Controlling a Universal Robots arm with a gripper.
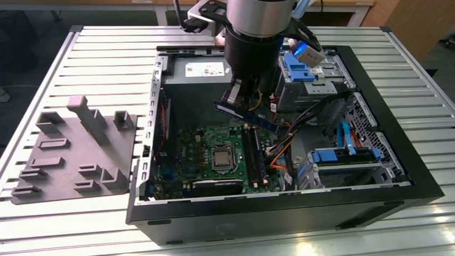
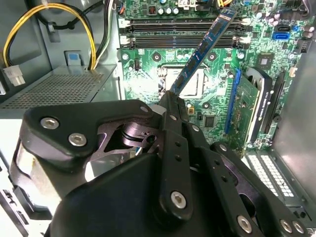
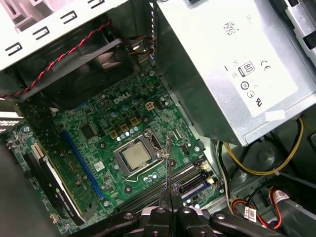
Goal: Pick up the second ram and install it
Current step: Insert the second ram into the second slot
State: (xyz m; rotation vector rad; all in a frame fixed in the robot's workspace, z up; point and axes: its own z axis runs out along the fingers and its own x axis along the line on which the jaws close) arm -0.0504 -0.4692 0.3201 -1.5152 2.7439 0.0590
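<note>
The black, bolted metal linkage of the pincer (image 2: 174, 97) sits closest in the second wrist view. Its two fingers are drawn tight together on one short end of the second ram (image 2: 203, 48), a thin, flat, long memory board, dark blue-green with small chips along its face. The board juts out from the fingertips and slants away over the green printed motherboard (image 2: 143, 74), held in the air and touching nothing else.

In the first wrist view the ram (image 3: 169, 163) appears edge-on as a thin line rising from the clamped fingers, passing just to the right of the square silver processor socket (image 3: 137, 155). Beyond the ram, the long black plastic memory slots (image 2: 182, 30) lie side by side across the motherboard. The held ram is above them and not seated. Whether any slot already carries a board I cannot tell.

Farther off stands the silver sheet-metal power supply box (image 3: 212, 59), with a looped yellow cable (image 3: 266, 165) beside it.

In the exterior view the silver-and-black arm (image 1: 259, 21) reaches down into the open black computer case (image 1: 284, 213). The ram is tilted above the motherboard, close over the slots. The case lies on its side on the ribbed pale metal worktop (image 1: 106, 53). Just beside the case, on the exterior view's left, rests a grey moulded tray (image 1: 71, 154) with upright pegs.
</note>
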